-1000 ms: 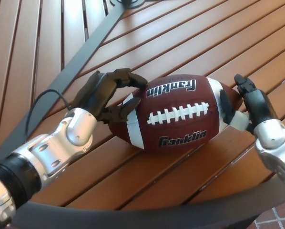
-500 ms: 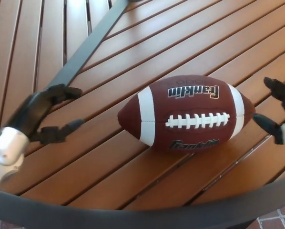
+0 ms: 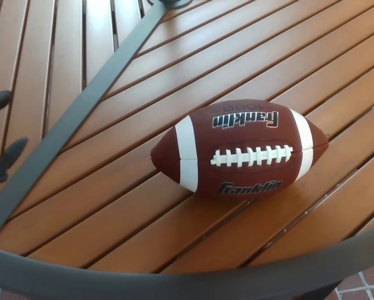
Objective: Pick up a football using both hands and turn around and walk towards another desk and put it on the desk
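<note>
Dark metal rim [image 3: 174, 282] of tabletop nearest, curving across bottom edge; strip of brick paving [image 3: 368, 284] visible below at bottom right. Beyond rim, orange-brown wooden slats [image 3: 112, 225] of tabletop, running diagonally. Football [image 3: 240, 150] resting on slats right of centre, long axis roughly left to right, white laces facing up, a white stripe near each end, "Franklin" lettering on near and far panels. Nothing touching football; free on all sides. Left hand [image 3: 0, 147] barely in frame at left edge, well apart from football: only two dark fingertips [image 3: 12, 152] seen, one above the other with clear gap between, spread apart and holding nothing. Rest of left hand and arm cut off by frame. Right hand not in view. Farther back, dark metal crossbar [image 3: 80, 100] running diagonally from left rim toward top centre, with more slats beyond.
</note>
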`<state>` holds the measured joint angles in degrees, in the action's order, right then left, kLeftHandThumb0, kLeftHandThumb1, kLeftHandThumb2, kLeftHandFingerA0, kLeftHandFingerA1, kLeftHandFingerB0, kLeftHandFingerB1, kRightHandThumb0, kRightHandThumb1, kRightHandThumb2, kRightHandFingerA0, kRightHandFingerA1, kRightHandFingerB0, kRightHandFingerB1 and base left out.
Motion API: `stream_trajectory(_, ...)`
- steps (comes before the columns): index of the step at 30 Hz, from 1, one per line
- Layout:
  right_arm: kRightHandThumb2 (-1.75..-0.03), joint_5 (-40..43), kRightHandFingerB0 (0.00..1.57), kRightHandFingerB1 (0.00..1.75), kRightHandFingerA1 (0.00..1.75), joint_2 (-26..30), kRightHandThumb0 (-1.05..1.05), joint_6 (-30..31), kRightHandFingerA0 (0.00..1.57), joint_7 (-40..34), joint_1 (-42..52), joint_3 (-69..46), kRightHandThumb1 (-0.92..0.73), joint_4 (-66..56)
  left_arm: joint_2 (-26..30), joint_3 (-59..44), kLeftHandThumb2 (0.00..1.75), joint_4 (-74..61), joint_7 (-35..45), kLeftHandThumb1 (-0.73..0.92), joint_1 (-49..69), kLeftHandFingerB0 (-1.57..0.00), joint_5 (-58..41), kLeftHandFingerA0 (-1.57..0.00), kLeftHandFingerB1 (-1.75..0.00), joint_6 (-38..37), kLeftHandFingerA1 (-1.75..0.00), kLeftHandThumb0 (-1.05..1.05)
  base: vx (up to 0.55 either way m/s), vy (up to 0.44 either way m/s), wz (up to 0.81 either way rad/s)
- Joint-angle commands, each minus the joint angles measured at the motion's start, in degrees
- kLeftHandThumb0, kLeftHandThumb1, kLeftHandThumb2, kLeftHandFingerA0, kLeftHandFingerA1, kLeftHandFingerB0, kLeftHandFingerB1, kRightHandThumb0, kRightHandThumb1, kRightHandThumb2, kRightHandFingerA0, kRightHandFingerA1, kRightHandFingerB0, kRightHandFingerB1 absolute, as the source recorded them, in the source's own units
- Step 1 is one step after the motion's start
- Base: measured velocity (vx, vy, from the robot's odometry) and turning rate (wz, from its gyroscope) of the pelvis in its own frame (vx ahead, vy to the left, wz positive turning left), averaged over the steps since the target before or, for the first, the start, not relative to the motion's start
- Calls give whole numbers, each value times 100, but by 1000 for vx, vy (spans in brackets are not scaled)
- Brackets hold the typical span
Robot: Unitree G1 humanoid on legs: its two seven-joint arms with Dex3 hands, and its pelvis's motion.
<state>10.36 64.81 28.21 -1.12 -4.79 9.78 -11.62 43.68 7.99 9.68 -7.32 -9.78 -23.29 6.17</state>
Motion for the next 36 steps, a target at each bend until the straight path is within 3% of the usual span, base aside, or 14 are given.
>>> stream_trajectory(1,-86,1174,10,17,26,-1726,-89,-2353,0,2797,4060,-6205,-57,725,-243,-5039,62,-1661,1142,73,3338,-29,-1155,-38,-34,-735,-53,-44,0,0,0)
stream_trajectory(5,-74,1732,4,36,12,-2215,-62,-2630,0,2734,4483,-6965,-60,1425,-602,-5801,60,-1433,1493,66,4289,-34,-985,-46,-37,-1365,-56,-45,0,0,0)
stream_trajectory(6,-60,1922,20,40,64,-2526,-38,-2651,2,2414,4660,-7074,-65,1722,-830,-6087,60,-1126,1636,66,4711,-39,-1104,-48,-39,-1666,-58,-49,0,0,0)
stream_trajectory(8,-60,2230,24,38,64,-3161,-33,-3173,12,1657,4963,-7106,-66,2878,-1206,-6493,88,288,2068,50,5380,-36,-1444,-49,-54,-2678,-68,-56,0,0,0)
stream_trajectory(9,-75,2264,23,47,66,-3202,-41,-3301,18,1595,4943,-7067,-56,3124,-1229,-6508,58,559,2069,62,5413,-45,-1461,-56,-42,-2819,-67,-51,0,0,0)
stream_trajectory(15,-59,2312,33,40,67,-3070,-28,-3768,25,879,4502,-6963,-64,5043,-816,-6474,58,3420,1392,62,5417,-50,-1458,-61,-43,-2867,-73,-48,0,0,0)
stream_trajectory(16,-60,2278,34,41,67,-3014,-26,-3780,29,692,4391,-6945,-66,5239,-781,-6452,85,3735,1320,52,5419,-39,-1482,-56,-55,-2802,-72,-44,0,0,0)
stream_trajectory(20,-60,2147,34,41,66,-2834,-23,-4000,31,428,4047,-6846,-68,5944,-755,-6265,59,4564,920,65,5386,-48,-1294,-65,-44,-2797,-64,-37,0,0,0)
stream_trajectory(23,-59,1894,39,46,71,-2846,-23,-4049,34,229,3859,-6587,-64,6173,-1266,-6075,62,4385,-169,68,5267,-36,-937,-40,-56,-2669,-83,-19,0,0,0)
stream_trajectory(25,-59,1685,36,41,64,-2780,-21,-4022,33,181,3716,-6350,-64,6489,-1296,-5791,61,4643,-574,67,5047,-40,-669,-62,-59,-2365,-127,-22,0,0,0)
stream_trajectory(27,-60,1579,34,42,67,-2711,-23,-3798,27,202,3544,-6160,-67,6746,-1194,-5451,58,4915,-428,66,4892,-50,-466,-68,-57,-1901,-90,-32,0,0,0)
stream_trajectory(30,-60,1613,34,42,67,-2662,-23,-3575,27,371,3331,-6096,-67,6988,-1135,-5221,58,5167,-67,66,4724,-50,-408,-68,-57,-1561,-90,-32,0,0,0)
stream_trajectory(31,-59,1760,37,48,82,-2788,-19,-2815,39,329,2830,-6015,-67,7160,-1055,-4460,90,5612,526,53,4251,-55,118,-70,-64,-1211,-72,-33,0,0,0)
stream_trajectory(36,-61,1674,54,67,77,-3300,-22,-1921,41,336,2420,-5641,-72,6870,-1298,-3251,85,6219,907,51,3538,-67,990,-86,-65,-1020,-74,-35,0,0,0)
